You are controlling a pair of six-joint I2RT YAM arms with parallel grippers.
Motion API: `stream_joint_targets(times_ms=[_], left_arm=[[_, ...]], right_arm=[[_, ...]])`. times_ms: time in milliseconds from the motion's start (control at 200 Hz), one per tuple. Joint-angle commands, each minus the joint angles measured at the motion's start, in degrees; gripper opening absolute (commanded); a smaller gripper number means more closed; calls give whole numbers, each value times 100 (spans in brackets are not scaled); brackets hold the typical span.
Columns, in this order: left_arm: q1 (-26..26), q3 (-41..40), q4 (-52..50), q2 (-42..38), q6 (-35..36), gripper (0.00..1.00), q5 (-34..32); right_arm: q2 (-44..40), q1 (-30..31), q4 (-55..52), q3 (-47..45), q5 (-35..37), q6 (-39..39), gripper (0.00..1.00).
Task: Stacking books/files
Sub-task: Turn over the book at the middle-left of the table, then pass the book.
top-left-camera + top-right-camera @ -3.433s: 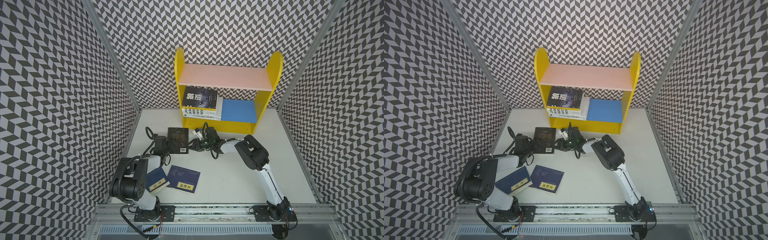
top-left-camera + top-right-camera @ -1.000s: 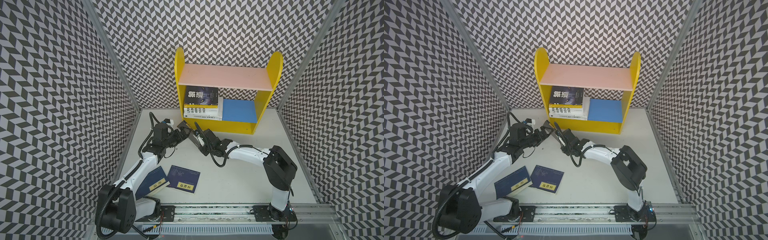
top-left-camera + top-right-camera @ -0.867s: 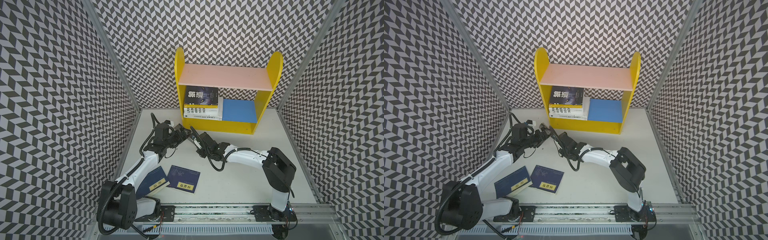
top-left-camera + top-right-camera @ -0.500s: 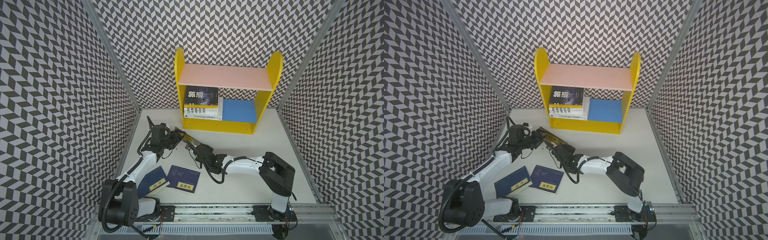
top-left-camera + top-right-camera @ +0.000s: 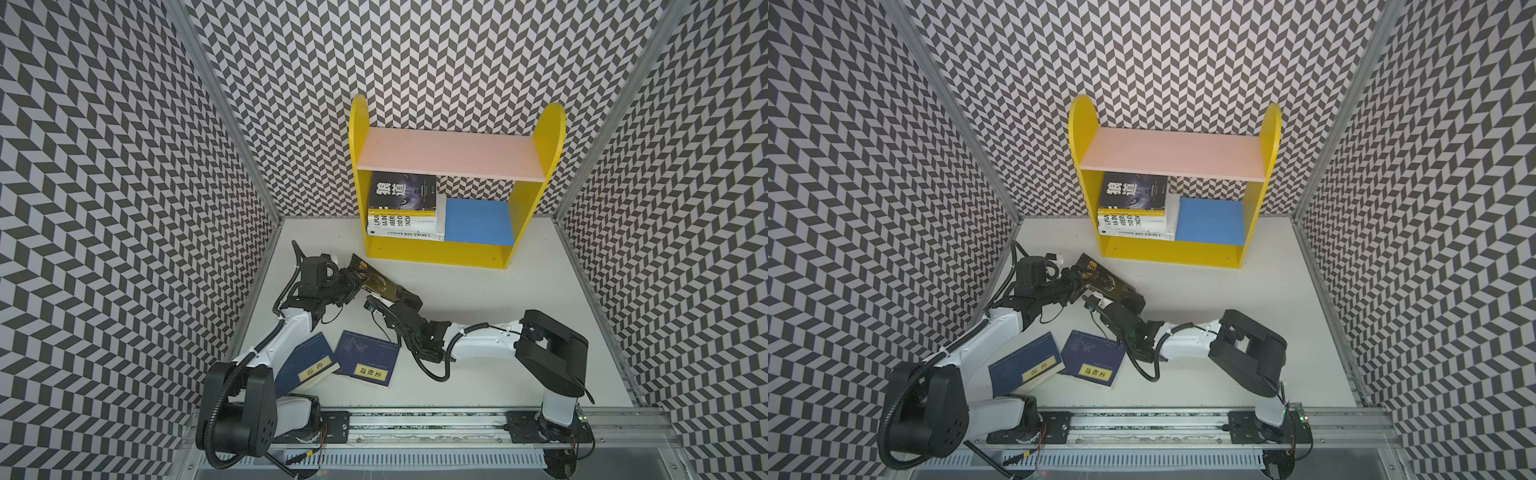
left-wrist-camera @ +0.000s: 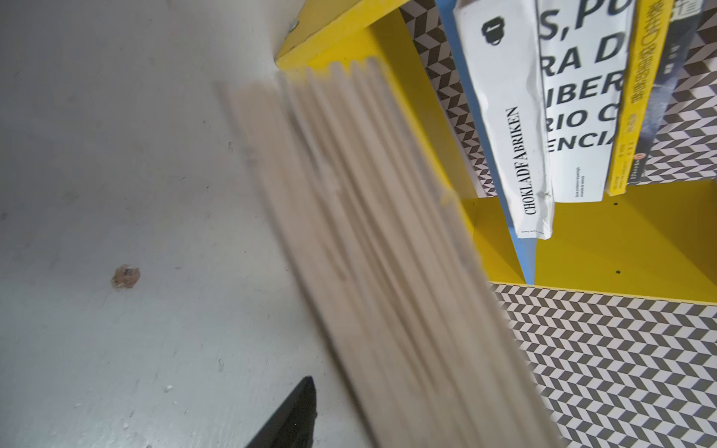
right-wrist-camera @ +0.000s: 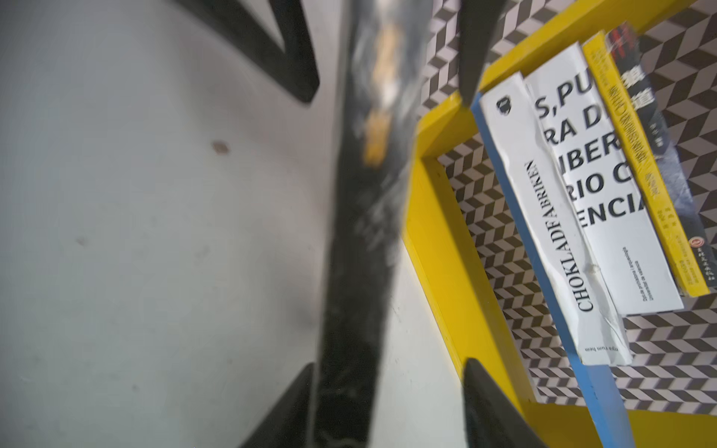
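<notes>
The right fingers stand apart around the tilted black book, one touching its cover and the other clear of it. The left fingers sit at the book's other end, its page edges just beside one. Whether they clamp it I cannot tell. Just beyond stands the yellow shelf on the table.

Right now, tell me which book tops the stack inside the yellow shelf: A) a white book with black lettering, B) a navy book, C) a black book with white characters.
C: the black book with white characters lies uppermost in the lower compartment of the yellow shelf.
</notes>
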Motion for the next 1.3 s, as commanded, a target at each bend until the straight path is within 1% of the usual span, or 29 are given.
stream_joint_targets(times_ms=[0, 30, 160, 235, 280, 336, 386, 476, 571, 666, 751, 866, 952, 1042, 1132, 1227, 1297], left_arm=[[243, -18, 245, -163, 186, 0, 70], [322, -12, 302, -207, 197, 0, 91], [646, 10, 486, -487, 211, 0, 242], [804, 36, 412, -648, 349, 0, 316], [885, 56, 374, -757, 448, 0, 365], [965, 56, 402, -877, 581, 0, 503], [1000, 86, 430, -981, 711, 0, 648], [1017, 164, 486, -1165, 948, 0, 931], [1042, 214, 594, -1425, 1101, 0, 1098], [1074, 266, 798, -1661, 1162, 0, 1347], [1079, 270, 1142, -1833, 1108, 0, 1553], [1079, 259, 1817, -1938, 830, 0, 1875], [1079, 226, 2370, -1959, 571, 0, 2023], [1070, 196, 2813, -1965, 342, 0, 2034], [1052, 175, 3286, -1958, 119, 0, 2017], [1035, 251, 3556, -1917, -17, 0, 2008], [988, 226, 3868, -1894, -187, 0, 2039]], right_arm=[[-391, 46, 616, 91, -381, 188, 78], [-454, 37, 483, 159, -607, 327, 83], [-927, -112, 259, 210, -1638, 902, 87], [-1231, -257, 196, 220, -1994, 1310, 91], [-1424, -373, 154, 214, -2242, 1546, 93], [-1677, -531, 230, 128, -2456, 1909, 100], [-1868, -760, 267, 74, -2905, 2298, 99], [-2166, -1335, 377, -13, -4034, 3298, 100], [-2288, -2134, 780, -210, -5544, 4735, 100], [-2150, -2811, 1284, -404, -6894, 6192, 100], [-1897, -3095, 1980, -600, -7872, 7132, 100], [-1437, -3136, 2467, -626, -8870, 8152, 99], [-1116, -3062, 3345, -766, -9288, 8896, 94], [-866, -2993, 4112, -858, -9508, 9482, 94], [-675, -2913, 4422, -840, -9639, 9777, 94], [-489, -2876, 4511, -751, -9742, 9920, 86], [-327, -2837, 4823, -683, -9832, 10151, 84]])
